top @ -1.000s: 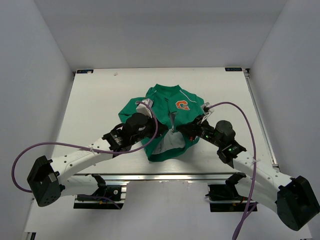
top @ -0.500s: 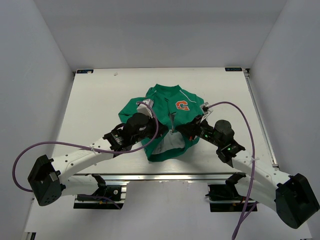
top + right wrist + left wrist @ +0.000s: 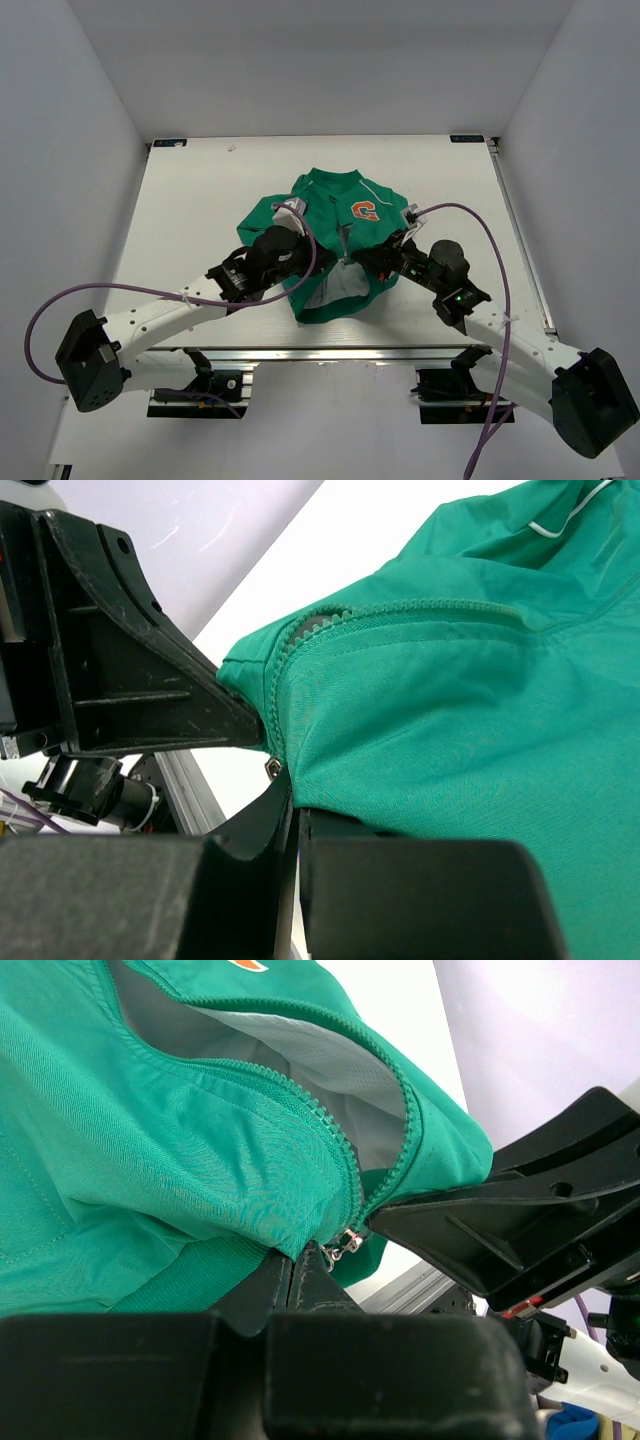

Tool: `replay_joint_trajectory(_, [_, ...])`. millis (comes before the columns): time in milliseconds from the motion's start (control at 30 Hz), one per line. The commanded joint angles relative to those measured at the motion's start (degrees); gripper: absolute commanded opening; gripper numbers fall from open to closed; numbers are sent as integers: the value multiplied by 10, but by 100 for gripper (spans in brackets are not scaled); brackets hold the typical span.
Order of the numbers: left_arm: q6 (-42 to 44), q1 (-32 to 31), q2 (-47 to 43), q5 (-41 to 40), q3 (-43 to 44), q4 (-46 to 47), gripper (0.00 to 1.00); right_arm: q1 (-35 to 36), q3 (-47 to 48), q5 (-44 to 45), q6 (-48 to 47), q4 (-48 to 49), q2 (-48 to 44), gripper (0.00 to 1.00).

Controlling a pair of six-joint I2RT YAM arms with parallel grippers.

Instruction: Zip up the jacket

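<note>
The green jacket lies on the table, orange "G" patch up, its front open and the grey lining showing. My left gripper is shut on the jacket's left front edge at the hem, right beside the metal zipper slider. My right gripper is shut on the other front edge at the bottom end of the zipper teeth, where a small metal pin shows. The two grippers almost touch, tip to tip. The zipper stands open above them.
The white table has a metal rail along its near edge and white walls on three sides. Purple cables loop over both arms. The left gripper's black body fills the left of the right wrist view.
The right arm has shifted very slightly to the left. Both grippers keep their hold on the jacket's lower front edges.
</note>
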Motion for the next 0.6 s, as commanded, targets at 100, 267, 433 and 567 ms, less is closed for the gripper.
replay_joint_trajectory(100, [-4,-3,-20,-16,8,1,0,-2,13,4,-14,-5,-22,0])
replay_joint_trajectory(267, [-4,-3,-17,-14,7,-1,0,-1,15,12,-12,-2,-24,0])
replay_joint_trajectory(433, [-4,-3,-17,-10,6,4,0,-1,21,15,-13,1,-17,0])
replay_joint_trajectory(567, [-4,-3,-19,-9,6,4,0,-1,24,17,-14,-2,-11,0])
